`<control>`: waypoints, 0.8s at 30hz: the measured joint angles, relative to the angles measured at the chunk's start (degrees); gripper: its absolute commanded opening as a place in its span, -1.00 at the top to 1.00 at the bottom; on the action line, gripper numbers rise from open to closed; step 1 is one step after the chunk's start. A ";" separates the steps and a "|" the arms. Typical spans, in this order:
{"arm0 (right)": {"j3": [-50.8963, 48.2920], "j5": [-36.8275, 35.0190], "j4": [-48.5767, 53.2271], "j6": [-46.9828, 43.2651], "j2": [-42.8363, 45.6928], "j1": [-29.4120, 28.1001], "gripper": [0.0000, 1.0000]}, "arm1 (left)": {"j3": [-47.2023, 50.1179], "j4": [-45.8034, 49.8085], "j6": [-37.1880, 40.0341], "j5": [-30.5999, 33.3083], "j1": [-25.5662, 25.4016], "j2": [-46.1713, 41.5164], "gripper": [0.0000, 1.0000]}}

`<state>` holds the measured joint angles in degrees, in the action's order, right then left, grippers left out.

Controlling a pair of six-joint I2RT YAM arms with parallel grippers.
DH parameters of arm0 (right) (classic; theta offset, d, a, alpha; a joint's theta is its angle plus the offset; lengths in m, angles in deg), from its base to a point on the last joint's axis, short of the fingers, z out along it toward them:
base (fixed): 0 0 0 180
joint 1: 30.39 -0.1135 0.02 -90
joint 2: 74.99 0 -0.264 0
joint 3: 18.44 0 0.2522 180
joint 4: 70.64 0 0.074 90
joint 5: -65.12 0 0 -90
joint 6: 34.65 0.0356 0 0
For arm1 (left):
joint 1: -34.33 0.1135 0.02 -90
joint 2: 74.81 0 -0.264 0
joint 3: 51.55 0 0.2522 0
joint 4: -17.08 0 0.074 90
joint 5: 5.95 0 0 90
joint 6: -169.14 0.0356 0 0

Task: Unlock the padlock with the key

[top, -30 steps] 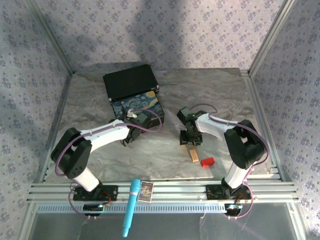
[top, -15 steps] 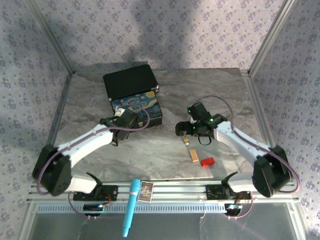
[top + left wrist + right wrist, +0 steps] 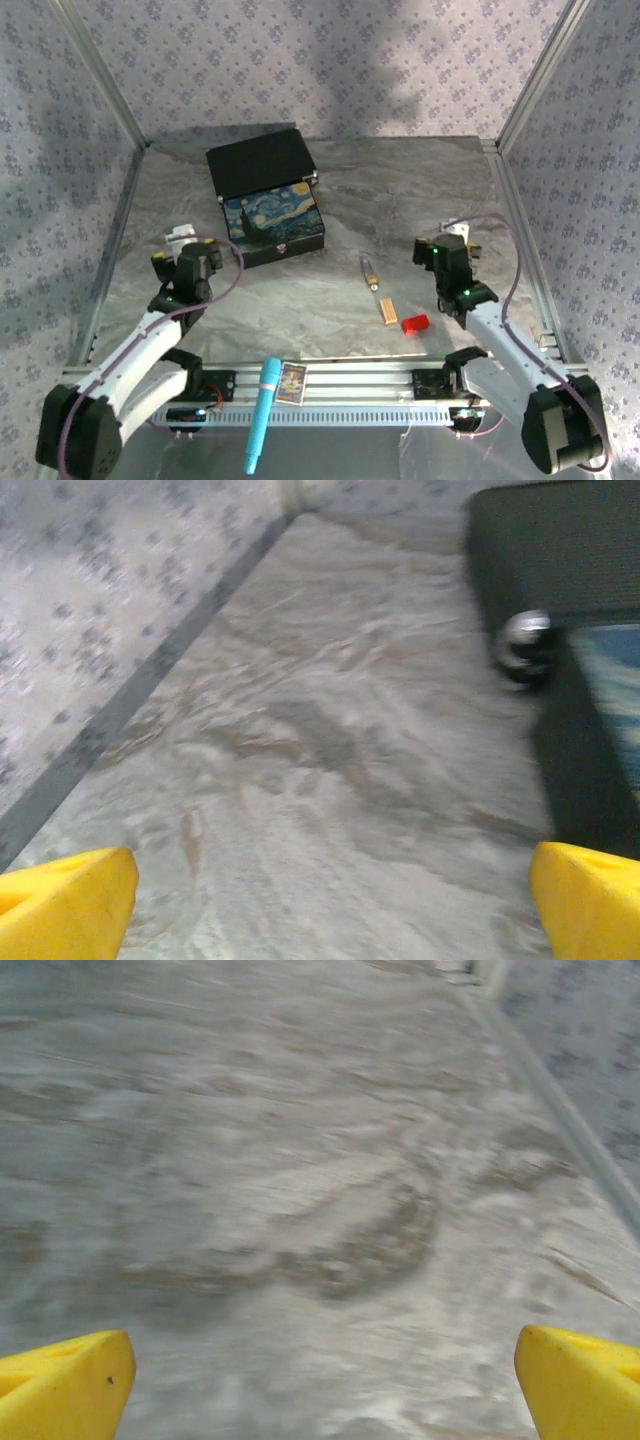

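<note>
Left end effector [image 3: 325, 905]: yellow fingertips [image 3: 65, 900] sit at the opposite edges of the wrist view, so the jaws are spread wide with nothing between them. It hangs over bare grey marbled bench [image 3: 330, 760]. Ahead and to its right is the black box with a painted blue night-sky front [image 3: 275, 222]; its black lid [image 3: 260, 162] is tipped back and a round silvery fitting [image 3: 525, 645] shows at a corner.

Right end effector [image 3: 320, 1385]: jaws likewise wide and empty, over bare bench near the right-hand frame rail.

Tiny brass-gold padlock [image 3: 368, 267] lies on the bench to the left of the right end effector, well apart from it, and further still to the right of the left end effector. Thin silvery key [image 3: 374, 286] lies just at the padlock's near end; too small to tell whether they touch or whether the key is inserted.

Nearer the arm bases than the key are a tan wooden block [image 3: 388, 311] and, just to its right, a red block [image 3: 415, 323].

On the front rail lie a light-blue pen-shaped tool [image 3: 262, 415] and a small picture card [image 3: 292, 382].
</note>
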<state>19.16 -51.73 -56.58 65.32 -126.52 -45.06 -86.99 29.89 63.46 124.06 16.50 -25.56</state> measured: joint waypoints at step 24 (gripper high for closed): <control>-2.56 16.48 -45.42 -8.63 -35.28 15.19 -0.98 | -0.37 -44.13 11.65 -26.62 17.46 38.75 -1.00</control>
<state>16.60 -35.25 -102.00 56.69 -161.79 -29.87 -87.36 -14.24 75.11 97.44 33.97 13.20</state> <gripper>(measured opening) 0.990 0.999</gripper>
